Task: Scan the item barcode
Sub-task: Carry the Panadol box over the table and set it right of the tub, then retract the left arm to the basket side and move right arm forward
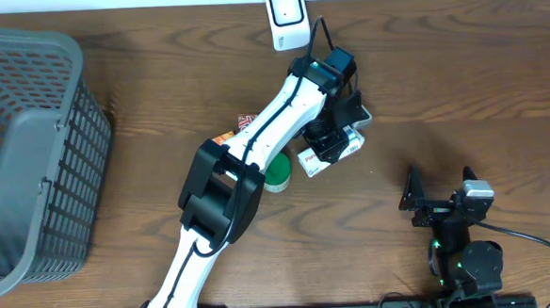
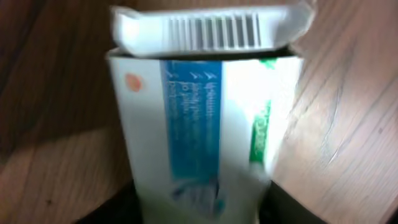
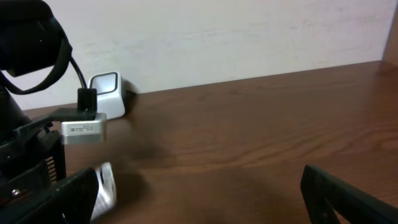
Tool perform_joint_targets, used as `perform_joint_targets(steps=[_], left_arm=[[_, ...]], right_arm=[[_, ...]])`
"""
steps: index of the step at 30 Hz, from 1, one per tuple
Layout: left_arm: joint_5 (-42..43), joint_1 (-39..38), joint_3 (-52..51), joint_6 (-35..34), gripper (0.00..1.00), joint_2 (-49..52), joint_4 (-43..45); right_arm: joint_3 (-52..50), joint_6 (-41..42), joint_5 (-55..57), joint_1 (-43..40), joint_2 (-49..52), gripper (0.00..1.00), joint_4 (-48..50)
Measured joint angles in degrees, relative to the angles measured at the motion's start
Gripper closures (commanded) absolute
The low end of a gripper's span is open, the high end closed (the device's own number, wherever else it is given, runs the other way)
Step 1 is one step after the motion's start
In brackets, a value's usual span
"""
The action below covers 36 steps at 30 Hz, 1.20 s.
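The item is a white carton with blue and green print (image 2: 199, 124), lying on the table (image 1: 330, 157) in front of the white barcode scanner (image 1: 286, 12). Its end flap (image 2: 214, 31) carries a barcode and faces the left wrist camera. My left gripper (image 1: 335, 137) is over the carton. The dark fingers sit close against both sides of the carton (image 2: 200, 208), and blur hides whether they still press it. My right gripper (image 1: 440, 185) stands wide open with nothing in it (image 3: 205, 199), to the right of the carton. The scanner (image 3: 107, 93) also shows by the back wall.
A grey mesh basket (image 1: 30, 157) fills the left side. A tub with a green lid and an orange-red packet (image 1: 229, 135) lie beside the left arm. The carton's end (image 3: 106, 186) shows next to my right gripper's left finger.
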Motion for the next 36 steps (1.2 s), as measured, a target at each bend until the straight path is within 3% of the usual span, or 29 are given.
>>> perform_joint_targets(steps=[1,8,14,18,24,29,36], left_arm=[[0.0,0.0,0.0,0.7,0.07,0.0,0.0],[-0.9,0.0,0.0,2.8,0.07,0.0,0.0],[-6.6,0.0,0.0,2.0,0.07,-3.2,0.0],[-15.0,0.0,0.8,0.0,0.07,-13.1,4.0],[-26.4,1.5,4.2,-1.9,0.07,-32.2,20.3],[-33.1,8.9,5.5,-5.2,0.07,-45.2,28.0],[-38.6,27.7,5.5,-16.1,0.07,-51.9,25.9]], right_arm=[[0.0,0.0,0.0,0.0,0.0,0.01,0.0],[0.0,0.0,0.0,0.0,0.0,0.01,0.0],[0.0,0.0,0.0,0.0,0.0,0.01,0.0],[0.0,0.0,0.0,0.0,0.0,0.01,0.0],[0.0,0.0,0.0,0.0,0.0,0.01,0.0],[0.0,0.0,0.0,0.0,0.0,0.01,0.0],[0.0,0.0,0.0,0.0,0.0,0.01,0.0]])
